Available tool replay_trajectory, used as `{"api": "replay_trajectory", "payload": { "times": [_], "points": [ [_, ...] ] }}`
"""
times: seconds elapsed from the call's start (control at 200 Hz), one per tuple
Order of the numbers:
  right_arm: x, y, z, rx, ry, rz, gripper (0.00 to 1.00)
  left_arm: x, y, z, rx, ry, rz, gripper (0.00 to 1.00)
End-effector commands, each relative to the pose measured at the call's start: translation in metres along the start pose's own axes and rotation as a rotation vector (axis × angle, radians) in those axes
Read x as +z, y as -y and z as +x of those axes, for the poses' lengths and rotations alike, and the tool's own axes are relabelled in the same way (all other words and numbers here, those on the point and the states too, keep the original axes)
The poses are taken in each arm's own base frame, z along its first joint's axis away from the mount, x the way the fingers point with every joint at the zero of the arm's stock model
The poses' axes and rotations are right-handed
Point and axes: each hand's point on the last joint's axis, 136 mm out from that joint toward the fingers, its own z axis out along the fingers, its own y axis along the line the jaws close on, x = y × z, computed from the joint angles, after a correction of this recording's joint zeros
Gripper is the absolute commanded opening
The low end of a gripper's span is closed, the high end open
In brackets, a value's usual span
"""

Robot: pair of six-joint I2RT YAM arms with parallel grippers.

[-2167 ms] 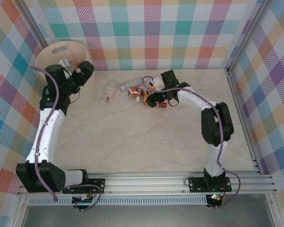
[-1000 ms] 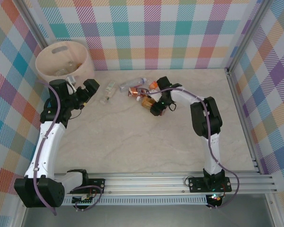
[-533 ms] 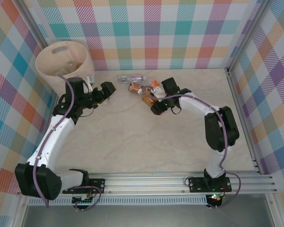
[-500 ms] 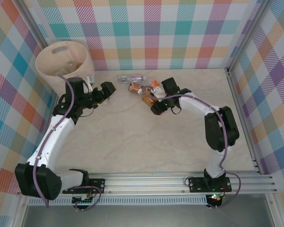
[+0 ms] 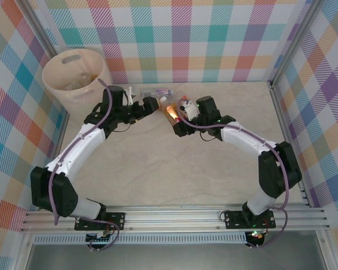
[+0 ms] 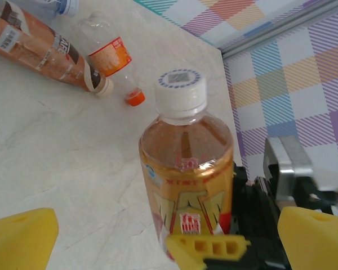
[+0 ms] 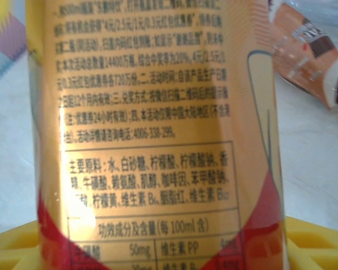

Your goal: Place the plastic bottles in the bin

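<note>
A plastic bottle with a gold and red label and a white cap [image 6: 183,185] stands upright in my right gripper [image 7: 158,250], which is shut on its lower body. Its label [image 7: 152,124] is pressed close to the right wrist camera, with yellow fingers [image 7: 318,242] on either side. From above, this bottle [image 5: 170,115] is just left of the right gripper [image 5: 178,125]. My left gripper [image 5: 149,105] is open and faces the bottle from the left, its yellow fingertips [image 6: 19,236] wide apart on either side of it. The pale bin [image 5: 73,76] stands at the far left.
More bottles lie on the table behind the held one: a brown-labelled one [image 6: 42,50], a clear one with an orange-red label and orange cap [image 6: 110,59], and a clear one near the back wall [image 5: 158,93]. Both arms meet over this cluster. Metal frame rails border the table.
My left arm has swung right from beside the bin to the bottle cluster, still open. My right gripper has closed on the gold-labelled bottle and shifted slightly left with it.
</note>
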Motion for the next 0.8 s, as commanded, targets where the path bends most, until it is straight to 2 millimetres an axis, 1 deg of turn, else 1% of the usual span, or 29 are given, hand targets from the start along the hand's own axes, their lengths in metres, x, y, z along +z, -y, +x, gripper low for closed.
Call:
{"api": "replay_trajectory", "payload": {
  "times": [0.0,0.05,0.16,0.29,0.39,0.475,0.54,0.64,0.685,0.75,0.795],
  "points": [
    [-0.006,-0.032,-0.026,0.063,0.091,-0.144,0.53,0.007,0.027,-0.009,0.039,0.033,0.075,1.00],
    [-0.004,-0.038,-0.029,0.063,0.090,-0.164,0.53,0.011,0.028,-0.009,0.040,0.028,0.081,1.00],
    [-0.002,-0.049,-0.033,0.057,0.090,-0.204,0.53,0.019,0.022,-0.009,0.032,0.037,0.046,1.00],
    [0.000,-0.061,-0.037,0.066,0.090,-0.257,0.54,0.027,0.020,-0.009,0.011,0.047,0.039,1.00],
    [0.000,-0.065,-0.039,0.065,0.098,-0.271,0.54,0.034,0.022,-0.008,-0.022,0.044,0.076,1.00],
    [0.000,-0.067,-0.043,0.067,0.109,-0.281,0.54,0.040,0.026,-0.004,-0.042,0.028,0.115,1.00],
    [0.000,-0.069,-0.047,0.064,0.113,-0.284,0.54,0.044,0.028,0.000,-0.052,0.004,0.133,0.95],
    [0.000,-0.070,-0.053,0.056,0.120,-0.287,0.54,0.045,0.031,0.003,-0.062,-0.008,0.149,0.79],
    [-0.001,-0.071,-0.056,0.045,0.122,-0.288,0.55,0.045,0.030,0.003,-0.066,-0.006,0.144,0.74],
    [-0.002,-0.071,-0.058,0.030,0.118,-0.286,0.56,0.043,0.027,0.002,-0.059,0.000,0.125,0.70],
    [-0.003,-0.073,-0.058,0.013,0.111,-0.286,0.57,0.041,0.027,0.000,-0.052,0.006,0.112,0.70]
  ]
}}
